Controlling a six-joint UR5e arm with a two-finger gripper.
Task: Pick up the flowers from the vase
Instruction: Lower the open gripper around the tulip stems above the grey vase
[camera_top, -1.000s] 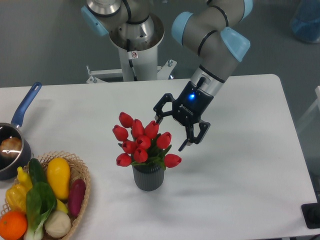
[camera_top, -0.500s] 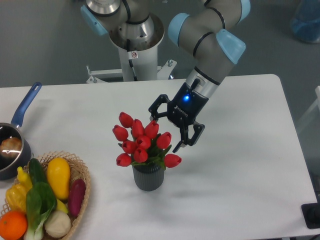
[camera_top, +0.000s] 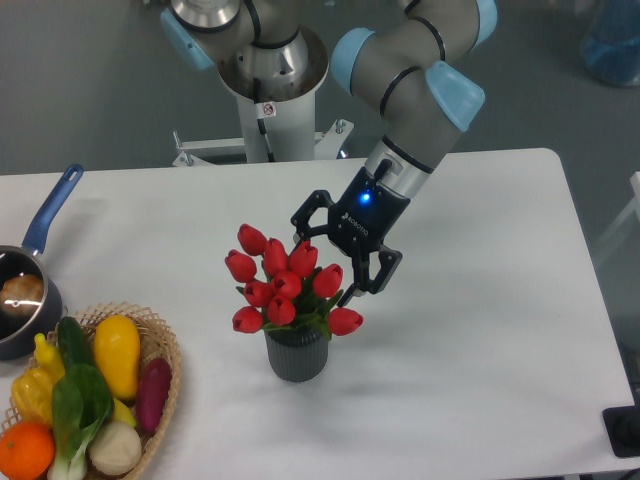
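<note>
The flowers (camera_top: 283, 281), a bunch of red tulip buds with green leaves, stand upright in the vase (camera_top: 296, 355), a small dark grey ribbed cylinder on the white table. My gripper (camera_top: 322, 265) hangs open just to the upper right of the bunch. One finger (camera_top: 300, 224) sits above the top buds and the other finger (camera_top: 352, 293) lies beside the right-hand buds. Nothing is held between them. The stems are hidden inside the vase.
A wicker basket (camera_top: 160, 350) of vegetables and fruit sits at the front left. A blue-handled saucepan (camera_top: 30, 290) stands at the left edge. The robot base (camera_top: 270, 90) rises behind the table.
The gripper has moved left toward the flowers, staying open. The flowers and vase have not moved.
</note>
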